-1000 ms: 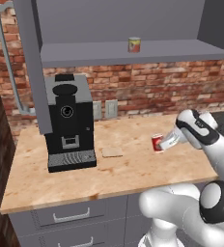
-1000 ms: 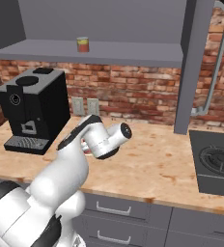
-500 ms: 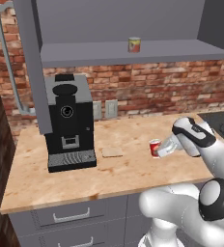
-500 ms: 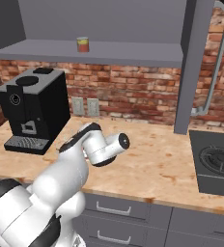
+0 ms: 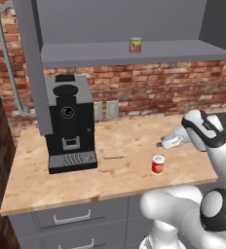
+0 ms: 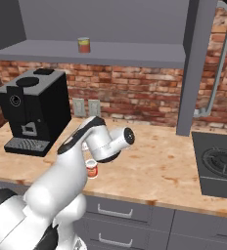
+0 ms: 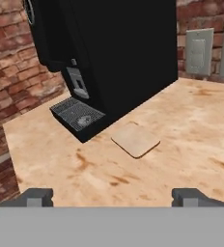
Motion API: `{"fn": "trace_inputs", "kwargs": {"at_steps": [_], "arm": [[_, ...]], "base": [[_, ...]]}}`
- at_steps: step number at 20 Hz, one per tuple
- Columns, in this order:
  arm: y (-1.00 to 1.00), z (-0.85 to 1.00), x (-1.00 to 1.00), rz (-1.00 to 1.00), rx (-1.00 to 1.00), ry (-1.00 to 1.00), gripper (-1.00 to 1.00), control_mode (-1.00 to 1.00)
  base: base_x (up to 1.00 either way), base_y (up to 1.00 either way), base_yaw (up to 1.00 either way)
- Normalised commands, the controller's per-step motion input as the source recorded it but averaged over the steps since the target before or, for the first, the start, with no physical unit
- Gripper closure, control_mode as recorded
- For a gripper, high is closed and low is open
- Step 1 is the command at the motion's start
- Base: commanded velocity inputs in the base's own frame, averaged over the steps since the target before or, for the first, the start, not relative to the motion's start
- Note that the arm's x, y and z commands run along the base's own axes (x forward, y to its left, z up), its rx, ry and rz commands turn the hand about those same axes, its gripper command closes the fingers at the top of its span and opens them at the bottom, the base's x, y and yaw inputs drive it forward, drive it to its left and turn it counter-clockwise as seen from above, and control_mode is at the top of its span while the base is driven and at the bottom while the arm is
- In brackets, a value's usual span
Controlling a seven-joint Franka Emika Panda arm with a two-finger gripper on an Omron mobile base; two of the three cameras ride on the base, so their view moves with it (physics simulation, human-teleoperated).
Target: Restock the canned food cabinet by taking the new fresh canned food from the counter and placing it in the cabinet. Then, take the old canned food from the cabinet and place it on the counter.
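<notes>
A: Where is the red can (image 5: 158, 165) relative to the coffee machine (image 5: 68, 122)?

B: It stands upright on the counter (image 5: 124, 175), well to the right of the machine and nearer the front edge. In the right base view the same can (image 6: 91, 168) shows just past the robot's forearm, which covers part of it.

A: And the gripper (image 5: 164, 142)?

B: It hangs above the counter, a little behind and to the right of the can, apart from it. In the hand view the two finger tips (image 7: 36, 197) sit far out at either side, so the gripper (image 7: 116, 198) is spread wide with nothing between them.

A: What else lies near the machine?

B: A small flat tan square (image 5: 113, 153) lies on the counter just right of the machine's drip tray (image 5: 72, 160), between machine and can. Two wall sockets (image 5: 105, 110) sit on the brick wall just right of the machine. The grey handle of the open cabinet door shows at the machine's upper left.

A: The yellow-orange can?

B: The yellow-orange can (image 5: 135, 45) stands upright on the cabinet's shelf board (image 5: 134, 53), above and to the right of the machine.

A: Open room?

B: The counter right of the tan square is bare wood apart from the red can. Far to the right of the machine a dark stove top (image 6: 217, 163) meets the counter, with a grey upright panel (image 6: 190, 68) behind it.
</notes>
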Motion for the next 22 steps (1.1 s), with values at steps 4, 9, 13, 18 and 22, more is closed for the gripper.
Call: {"fn": "trace_inputs", "kwargs": {"at_steps": [4, 9, 13, 18, 22], "arm": [[0.05, 0.70, -0.96, 0.00, 0.05, -0.01, -1.00, -1.00], [0.36, 0.06, -1.00, 0.00, 0.00, -0.19, -1.00, -1.00], [0.59, -0.05, -1.00, 0.00, 0.00, -0.25, -1.00, -1.00], [0.97, 0.08, -1.00, 0.00, -0.03, -0.29, -1.00, -1.00], [0.94, 0.27, -0.98, 0.05, -0.18, -0.65, -1.00, -1.00]], "base": [[0.00, 0.00, 0.00], [0.00, 0.00, 0.00], [0.00, 0.00, 0.00], [0.00, 0.00, 0.00], [0.00, 0.00, 0.00]]}}
